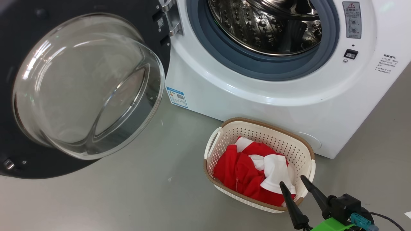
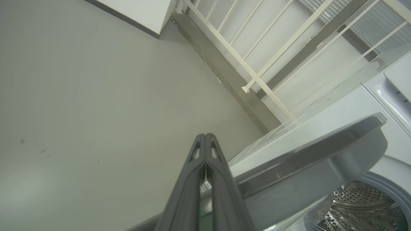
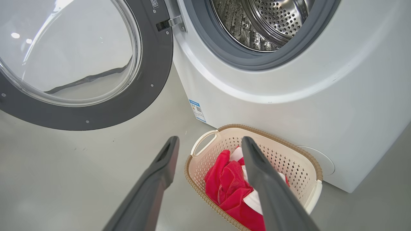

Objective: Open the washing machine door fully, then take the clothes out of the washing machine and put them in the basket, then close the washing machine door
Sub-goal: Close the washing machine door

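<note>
**Spotter:** Starting at your right jaws: the two long dark fingers [image 3: 257, 179] stand wide apart with nothing between them. They hang over the near rim of the small cream perforated plastic basket [image 1: 257, 122]. The bright red garment with white panels [image 1: 237, 170] lies bundled inside it.

**Operator:** And the left?

**Spotter:** Your left jaws are pressed together, and the fingers [image 2: 221, 192] look empty. They sit near the outer edge of the large round door with the glossy black rim and bulging glass window [image 1: 32, 165]. That door hangs wide open. The perforated steel drum [image 1: 257, 29] of the big white front-loading washing machine [image 1: 257, 96] looks empty in the part I can see.

**Operator:** So only the door remains. What can go wrong?

**Spotter:** Three things, I'd judge. If you push with narrow closed tips on a glossy curved rim, they may skid off and the door won't latch. The basket sits on the grey floor [image 1: 128, 192] just in front of the machine, so a low sweep of your right arm could catch its brown rim or snag the cloth. And a hard shove could slam the glass into the grey seal.
</note>
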Controlling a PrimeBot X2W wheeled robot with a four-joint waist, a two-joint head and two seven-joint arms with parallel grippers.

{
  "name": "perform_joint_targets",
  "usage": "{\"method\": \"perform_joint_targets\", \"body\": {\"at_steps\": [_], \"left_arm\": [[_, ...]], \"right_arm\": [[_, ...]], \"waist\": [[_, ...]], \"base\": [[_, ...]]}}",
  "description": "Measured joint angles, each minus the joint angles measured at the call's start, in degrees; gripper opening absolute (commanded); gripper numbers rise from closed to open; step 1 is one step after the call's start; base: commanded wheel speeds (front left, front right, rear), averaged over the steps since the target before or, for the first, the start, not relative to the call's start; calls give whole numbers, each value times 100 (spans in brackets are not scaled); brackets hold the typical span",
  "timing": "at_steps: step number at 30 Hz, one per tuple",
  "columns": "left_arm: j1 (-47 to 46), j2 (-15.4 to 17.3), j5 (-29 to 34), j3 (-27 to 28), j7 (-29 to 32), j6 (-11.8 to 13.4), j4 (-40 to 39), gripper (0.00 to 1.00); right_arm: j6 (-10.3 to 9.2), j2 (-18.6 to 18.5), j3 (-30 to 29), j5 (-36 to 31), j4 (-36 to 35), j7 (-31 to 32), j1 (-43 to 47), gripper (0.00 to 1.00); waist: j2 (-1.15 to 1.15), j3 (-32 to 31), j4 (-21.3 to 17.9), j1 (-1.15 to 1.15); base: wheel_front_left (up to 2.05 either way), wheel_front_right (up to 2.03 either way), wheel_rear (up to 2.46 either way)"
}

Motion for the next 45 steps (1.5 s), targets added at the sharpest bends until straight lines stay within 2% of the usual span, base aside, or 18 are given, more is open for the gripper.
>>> {"method": "perform_joint_targets", "body": {"at_steps": [9, 19, 28, 36, 45], "left_arm": [[136, 47, -568, -370, 1189, 2, -339, 0], [1128, 398, -1403, -626, 2041, 8, -1807, 0], [1928, 412, -2092, -969, 2543, 8, -2986, 0], [2296, 485, -2584, -1068, 2580, 8, -3813, 0], [2502, 488, -2813, -1366, 2616, 8, -4532, 0]], "right_arm": [[0, 12, -3, 0, 4, 0, -44, 100], [0, 53, -85, 0, -2, 0, -41, 100], [0, 90, -108, 1, -8, 0, -24, 100], [0, 115, -114, 5, -34, 0, 23, 100], [0, 123, -151, 5, -51, 0, 66, 100]], "waist": [[0, -7, -15, 0], [0, -165, -59, 0], [0, -301, -93, 0], [0, -380, -219, 0], [0, -417, -442, 0]], "base": [[0, 0, 0], [0, 0, 0], [0, 0, 0], [0, 0, 0], [0, 0, 0]]}}
